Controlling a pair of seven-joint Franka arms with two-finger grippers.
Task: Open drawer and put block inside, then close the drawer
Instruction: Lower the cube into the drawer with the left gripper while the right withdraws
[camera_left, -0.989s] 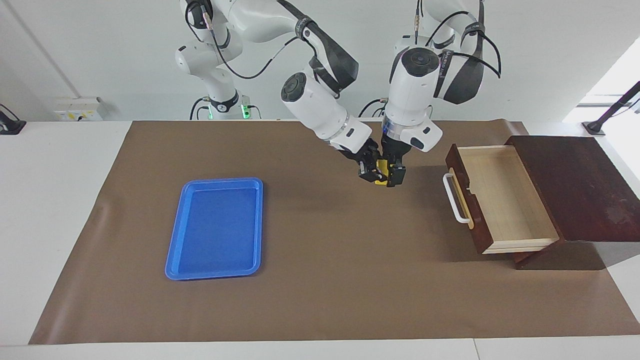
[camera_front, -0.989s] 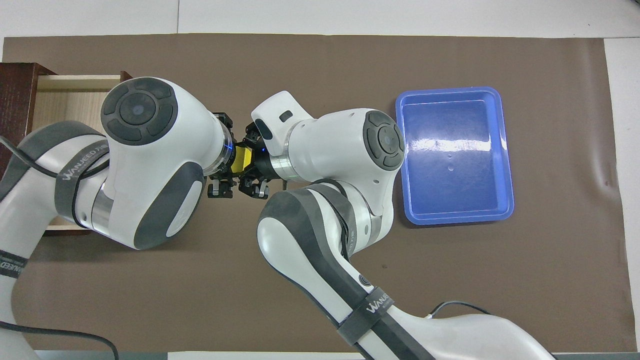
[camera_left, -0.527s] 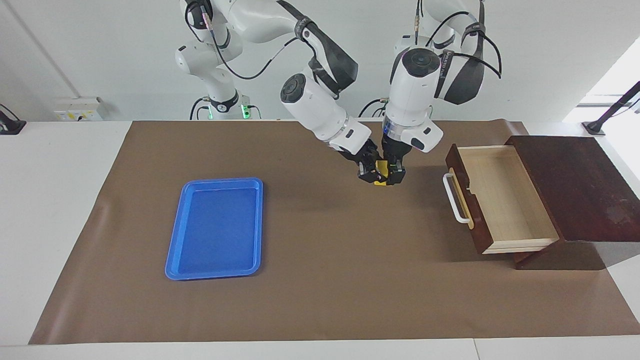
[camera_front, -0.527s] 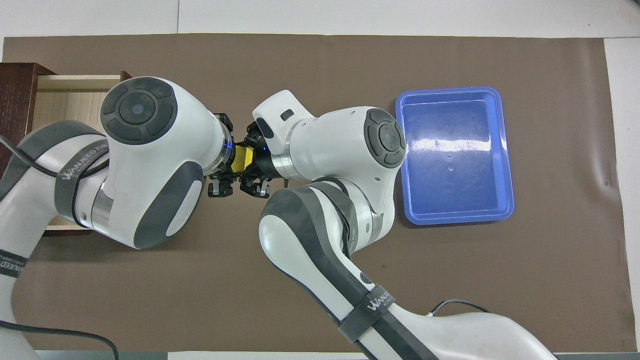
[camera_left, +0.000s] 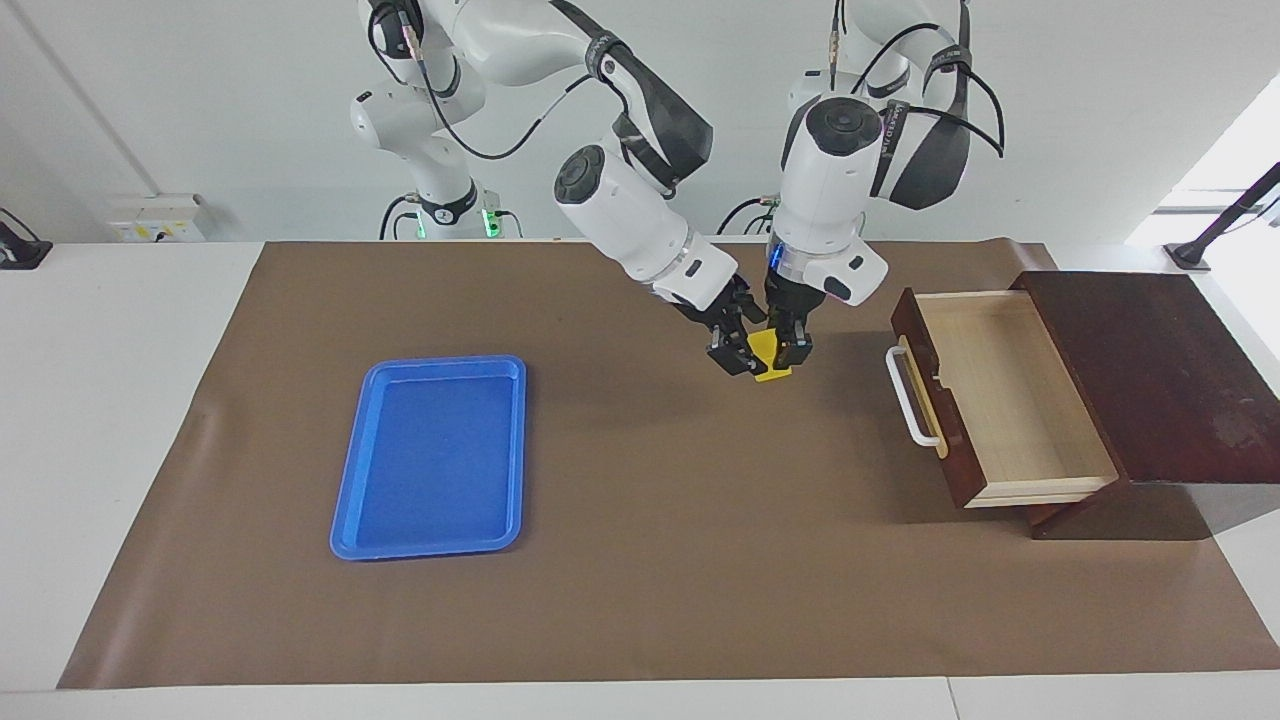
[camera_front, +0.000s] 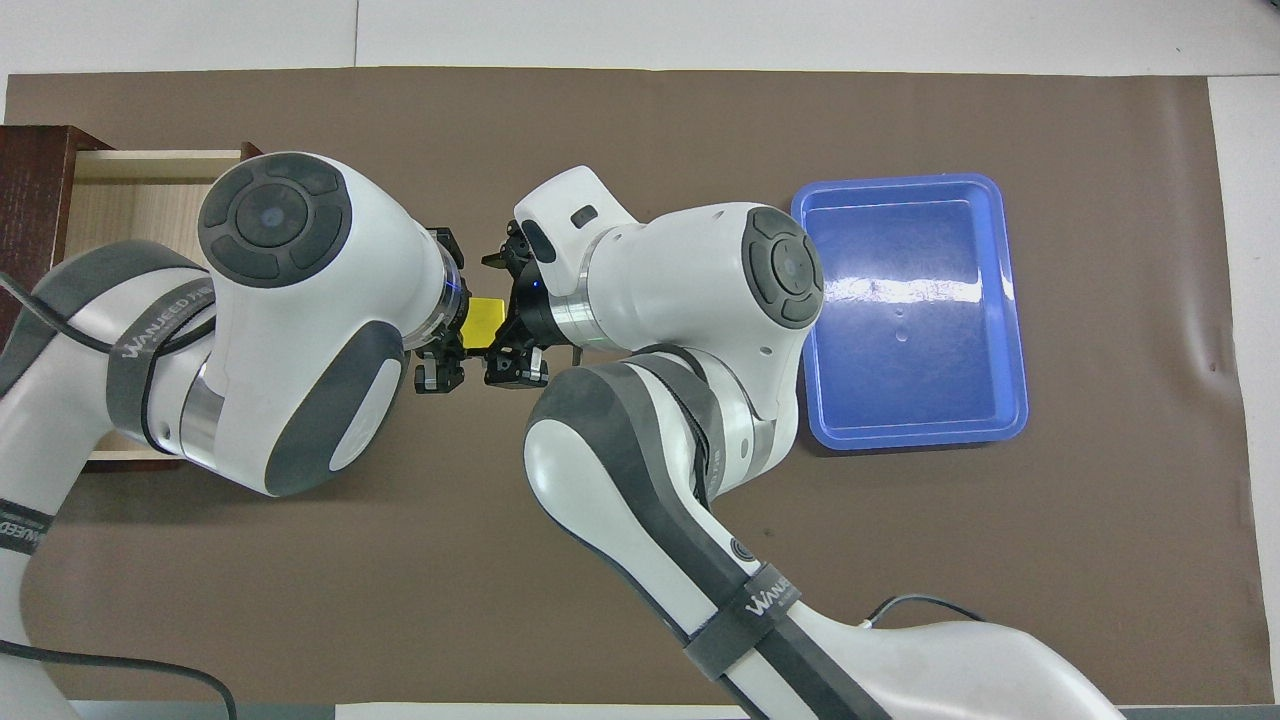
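Gripping the block (camera_left: 771, 360) above the brown mat (camera_left: 640, 560), the left gripper (camera_left: 788, 352) is clamped shut on it; the right gripper (camera_left: 733, 352) beside it appears spread, apparently released. Drawer (camera_left: 1010, 400) stands pulled out.

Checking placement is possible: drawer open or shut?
Open. The drawer is pulled out from its dark cabinet, pale interior exposed and empty; its handle faces the brown mat.

A white table (camera_left: 120, 420) carries a wide brown mat (camera_left: 640, 580). On the mat, a shallow blue plastic tray (camera_left: 345, 500) sits toward the right arm's end; a dark reddish-brown wooden drawer (camera_left: 1010, 400), pulled open, sits toward the left arm's end.
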